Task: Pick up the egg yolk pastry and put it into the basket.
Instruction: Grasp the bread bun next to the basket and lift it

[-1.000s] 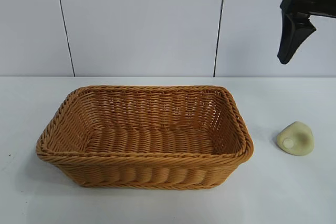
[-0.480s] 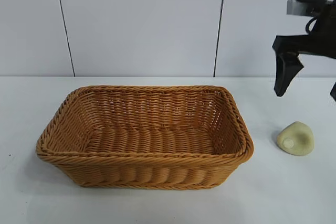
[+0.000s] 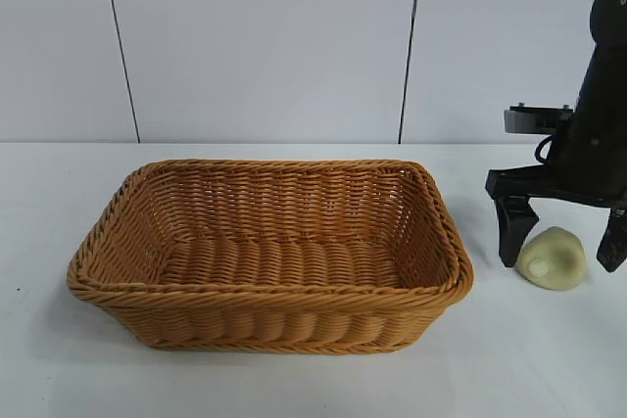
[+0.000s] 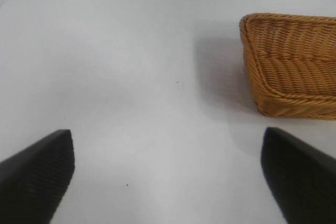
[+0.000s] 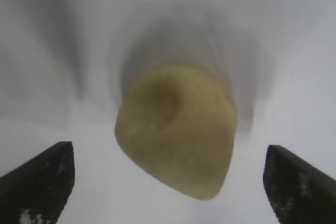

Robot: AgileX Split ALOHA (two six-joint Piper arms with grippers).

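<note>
- The egg yolk pastry [image 3: 552, 257] lay on the white table [image 3: 529, 359], right of the basket [image 3: 269, 252] and apart from it, with bare table between the two.
- It was a pale cream-yellow lump, rounded and slightly wedge-shaped; in the exterior view its long axis ran roughly left to right, tilted a little, with the higher, narrower end toward the far right.
- A small round dimple [image 3: 537, 267] sat on its near-left face, turned toward the exterior camera.
- The right gripper [image 3: 558, 242] pointed downward over the pastry, its jaws spread wide, one finger [image 3: 509, 232] just left of the pastry and the other at its right; neither finger visibly touched it.
- In the right wrist view the pastry [image 5: 176, 129] sat between the two fingertips with clear gaps on both sides.
- The basket stood upright, its long side running left to right, with nothing inside.
- The left gripper [image 4: 168, 174] hung above bare table to the left of the basket [image 4: 291, 64], its jaws wide apart and holding nothing.
</note>
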